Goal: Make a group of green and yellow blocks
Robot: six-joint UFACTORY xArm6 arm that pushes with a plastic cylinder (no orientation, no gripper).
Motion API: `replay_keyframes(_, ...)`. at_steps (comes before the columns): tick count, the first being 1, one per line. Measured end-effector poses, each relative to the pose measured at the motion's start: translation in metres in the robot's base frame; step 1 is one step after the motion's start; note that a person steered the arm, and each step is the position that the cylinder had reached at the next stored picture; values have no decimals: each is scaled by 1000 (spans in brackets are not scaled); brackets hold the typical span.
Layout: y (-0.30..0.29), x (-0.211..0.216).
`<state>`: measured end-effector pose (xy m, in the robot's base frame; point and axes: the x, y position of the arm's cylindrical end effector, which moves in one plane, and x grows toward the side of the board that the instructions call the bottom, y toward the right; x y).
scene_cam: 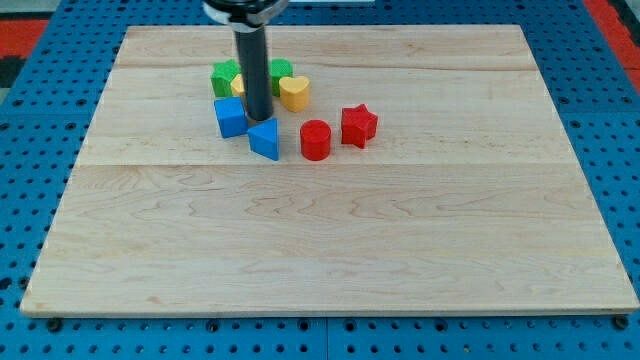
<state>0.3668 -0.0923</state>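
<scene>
My tip (257,118) stands between the blue cube (230,117) and the blue triangular block (265,139), just below the green and yellow cluster. A green block (225,76) sits at the cluster's left. A second green block (279,71) shows right of the rod. A yellow heart-shaped block (294,92) lies at the cluster's right. Another yellow block (239,86) is mostly hidden behind the rod. These four blocks sit close together near the view's top.
A red cylinder (315,139) and a red star (358,125) lie to the right of the blue blocks. The wooden board (330,240) rests on a blue pegboard surface.
</scene>
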Motion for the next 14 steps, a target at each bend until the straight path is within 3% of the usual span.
replay_keyframes(1, -40, 12)
replay_keyframes(2, -45, -26)
replay_keyframes(3, 13, -31)
replay_keyframes(4, 16, -25)
replay_keyframes(5, -52, -11)
replay_keyframes(6, -67, -63)
replay_keyframes(7, 4, -75)
replay_keyframes(8, 21, -75)
replay_keyframes(11, 38, 11)
replay_keyframes(13, 127, 16)
replay_keyframes(14, 127, -5)
